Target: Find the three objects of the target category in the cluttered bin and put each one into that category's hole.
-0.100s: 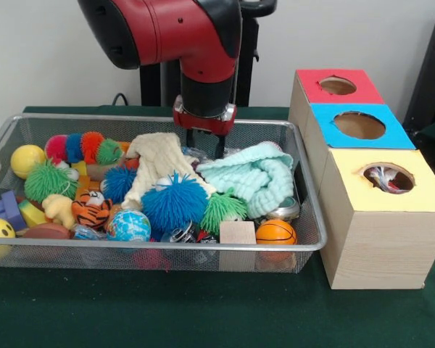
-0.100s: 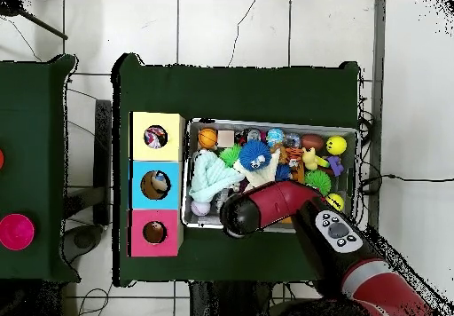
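Beside bin (image 1: 304,243) — 3 holed boxes (image 1: 380,225)

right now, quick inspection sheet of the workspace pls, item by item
surface: dark green table cover, wire mesh bin on it
job's things: wooden box with yellow hole, something already inside, blue hole and red hole
clutter: blue spiky ball, mint knit cloth, cream cloth, small basketball, globe ball, tiger toy, wooden cube
tool: tool low over the bin's back edge, open
cables: black cable behind the bin
surroundings: tiled floor, second green table beside
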`<state>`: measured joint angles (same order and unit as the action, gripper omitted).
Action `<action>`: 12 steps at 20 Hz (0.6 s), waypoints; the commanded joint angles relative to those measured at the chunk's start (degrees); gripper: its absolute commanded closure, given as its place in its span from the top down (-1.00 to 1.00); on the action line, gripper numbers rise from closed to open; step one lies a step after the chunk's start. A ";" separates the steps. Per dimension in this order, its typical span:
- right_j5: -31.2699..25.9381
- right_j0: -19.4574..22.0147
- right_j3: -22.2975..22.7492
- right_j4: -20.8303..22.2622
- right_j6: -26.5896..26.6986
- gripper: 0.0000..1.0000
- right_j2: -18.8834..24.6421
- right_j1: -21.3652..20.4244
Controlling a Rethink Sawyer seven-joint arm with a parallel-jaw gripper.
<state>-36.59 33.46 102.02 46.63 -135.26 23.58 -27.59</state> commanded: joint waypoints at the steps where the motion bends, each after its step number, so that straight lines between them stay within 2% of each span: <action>1: -2.91 -0.54 -11.07 7.16 14.79 1.00 -0.31 2.44; 3: -1.58 -1.84 -12.10 9.38 13.52 1.00 -1.01 3.37; 7: 2.11 -4.07 -13.90 12.54 7.32 1.00 -2.94 5.69; 10: 4.18 -4.99 -14.26 12.42 2.29 1.00 -4.17 6.57; 12: 4.94 -5.46 -14.59 12.86 2.31 1.00 -4.08 6.68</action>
<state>-37.68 28.54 99.31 51.68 -135.26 21.57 -27.06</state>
